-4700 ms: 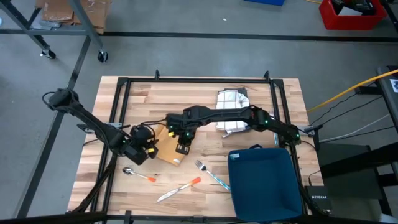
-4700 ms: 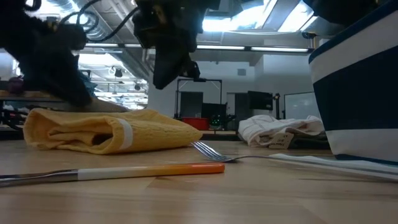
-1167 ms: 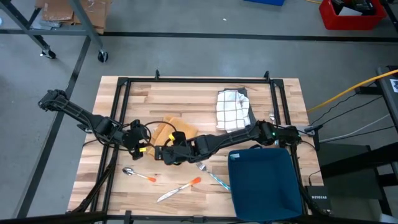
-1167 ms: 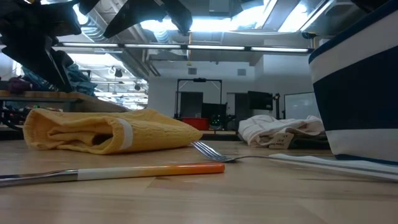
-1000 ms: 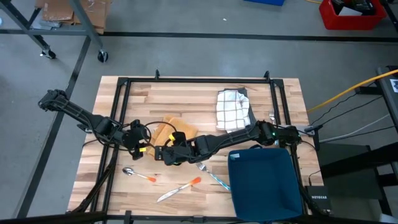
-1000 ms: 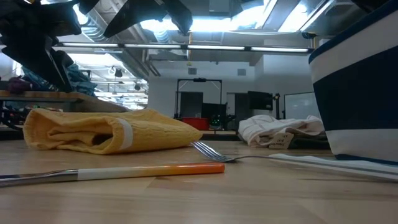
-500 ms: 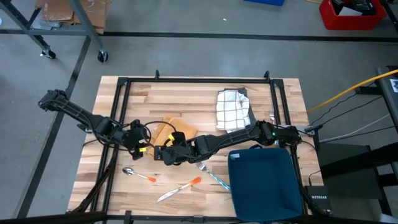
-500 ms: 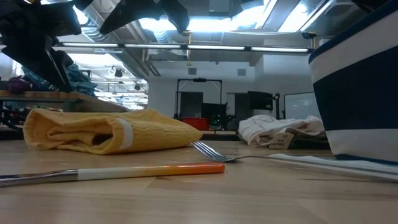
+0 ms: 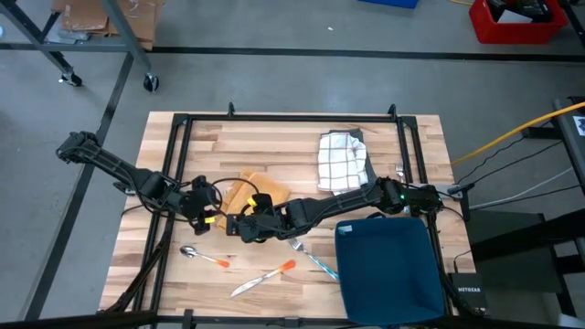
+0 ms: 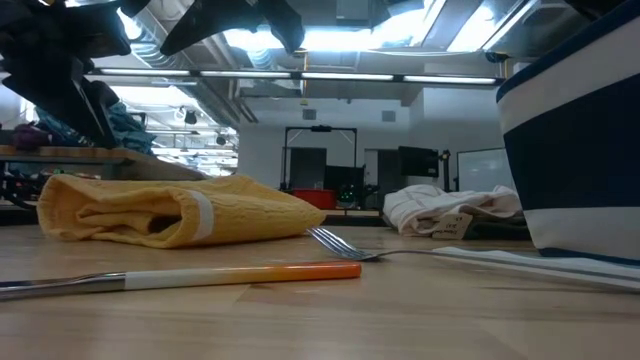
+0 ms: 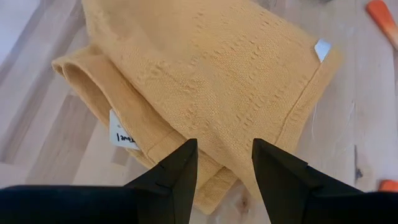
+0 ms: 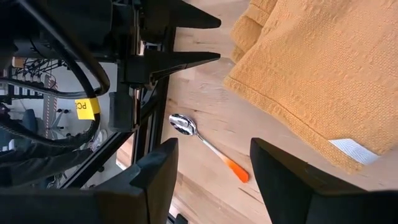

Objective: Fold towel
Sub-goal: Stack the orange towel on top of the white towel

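A yellow towel (image 9: 253, 195) lies folded on the table left of centre; it also shows in the low view (image 10: 170, 210), its folded edge toward the near side. My left gripper (image 9: 207, 212) is open and hovers just left of the towel, and its wrist view looks down on the towel (image 11: 211, 81) past the open gripper (image 11: 224, 152). My right gripper (image 9: 243, 226) is open and empty at the towel's near corner; its wrist view shows the open gripper (image 12: 211, 149) above the towel's edge (image 12: 311, 74).
A white checked cloth (image 9: 342, 161) lies at the far right. A blue bin (image 9: 388, 267) stands at the near right. A spoon (image 9: 203, 256), a knife (image 9: 263, 277) and a fork (image 9: 309, 256), all orange-handled or light, lie along the near side.
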Available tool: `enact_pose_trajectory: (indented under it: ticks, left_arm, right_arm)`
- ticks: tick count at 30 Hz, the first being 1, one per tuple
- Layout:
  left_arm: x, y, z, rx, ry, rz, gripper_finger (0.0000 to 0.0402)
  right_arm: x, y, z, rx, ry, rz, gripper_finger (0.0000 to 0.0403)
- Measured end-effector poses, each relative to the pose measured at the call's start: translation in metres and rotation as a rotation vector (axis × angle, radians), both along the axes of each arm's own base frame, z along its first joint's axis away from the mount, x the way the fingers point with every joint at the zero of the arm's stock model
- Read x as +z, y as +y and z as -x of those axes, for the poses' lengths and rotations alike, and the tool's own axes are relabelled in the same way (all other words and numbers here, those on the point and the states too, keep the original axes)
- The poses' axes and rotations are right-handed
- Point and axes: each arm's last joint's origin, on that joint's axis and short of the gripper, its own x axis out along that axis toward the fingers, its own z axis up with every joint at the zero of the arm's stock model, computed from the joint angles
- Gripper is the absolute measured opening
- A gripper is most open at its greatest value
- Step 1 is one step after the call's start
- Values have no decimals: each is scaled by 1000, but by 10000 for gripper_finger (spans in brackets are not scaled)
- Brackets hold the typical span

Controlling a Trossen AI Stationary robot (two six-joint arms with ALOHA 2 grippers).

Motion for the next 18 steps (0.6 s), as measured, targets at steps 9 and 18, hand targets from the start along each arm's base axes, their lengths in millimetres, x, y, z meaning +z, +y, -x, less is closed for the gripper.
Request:
enact_pose_trajectory:
  ticks: [9,18]
  left_arm:
    - [0,2,-1,-35,9,-44,145]
    - [-2,20,-3,21,59,-118,145]
  right_arm:
    - [0,-2,0,-38,-9,48,205]
    - [0,-2,0,-38,-10,48,204]
